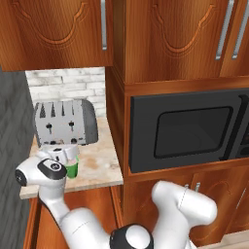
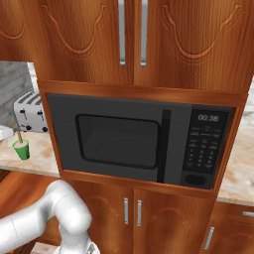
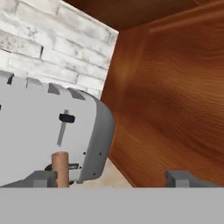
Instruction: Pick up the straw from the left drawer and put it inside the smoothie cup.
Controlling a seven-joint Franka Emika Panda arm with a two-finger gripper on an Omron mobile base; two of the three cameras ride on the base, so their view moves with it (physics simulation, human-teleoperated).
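Observation:
The smoothie cup [image 2: 21,149] is a small green tumbler on the counter in front of the toaster. It also peeks out behind my hand as a green cup [image 1: 72,169]. The straw [image 2: 17,133] stands tilted in it, a thin brownish stick. In the hand view the straw's top [image 3: 60,169] rises just beside my left fingertip [image 3: 43,179]. My gripper [image 3: 113,179] is open, its tips far apart, hovering right over the cup [image 1: 67,155]. Reddish-brown wood of the left drawer [image 1: 95,202] shows under the counter, mostly behind my arm.
A grey toaster [image 1: 65,122] stands against the white brick wall, just behind the cup. A tall wooden cabinet side [image 3: 175,100] bounds the counter [image 1: 99,163] on the right. It holds a black microwave [image 2: 144,141]. Upper cabinets [image 1: 53,34] hang above.

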